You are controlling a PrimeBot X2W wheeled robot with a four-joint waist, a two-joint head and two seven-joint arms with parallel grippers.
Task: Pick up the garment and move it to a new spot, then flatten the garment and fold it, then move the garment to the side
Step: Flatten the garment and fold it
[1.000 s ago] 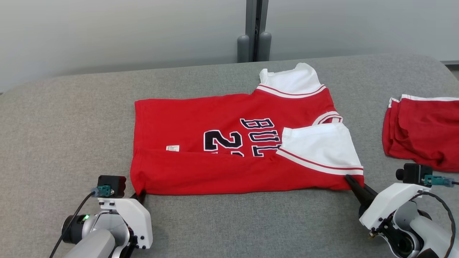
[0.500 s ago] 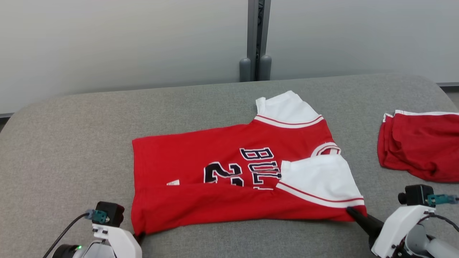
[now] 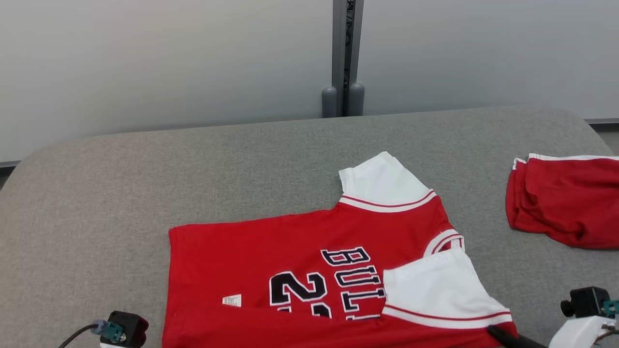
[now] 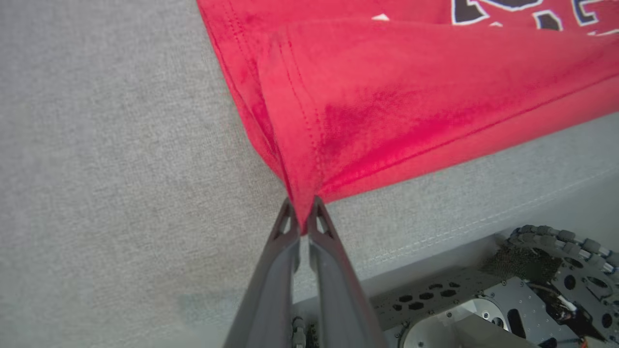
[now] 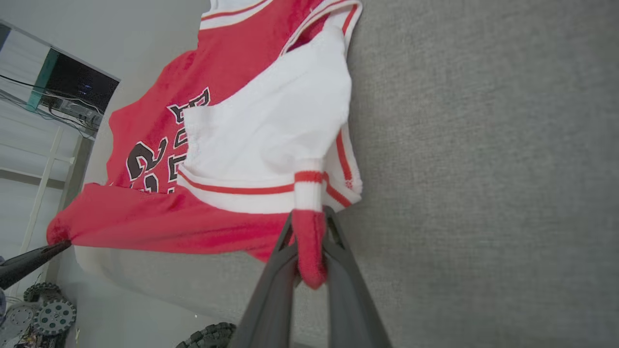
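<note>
Garment (image 3: 300, 251), red with white sleeves, spread on grey bench (image 3: 193, 164), near edge folded over toward the lettering. Clamped tight in left tool (image 4: 303, 212): folded hem corner, cloth fanning away beyond the fingertips. Pinched in right tool (image 5: 309, 241): red shoulder-side corner, white sleeve just beyond. Red bundle (image 3: 566, 203) well apart, outward of right tool.

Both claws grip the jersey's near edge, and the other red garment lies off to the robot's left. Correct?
No: the other red garment lies to the robot's right, as the head view shows. The rest holds: the left claw and right claw each pinch the near edge of the jersey.
</note>
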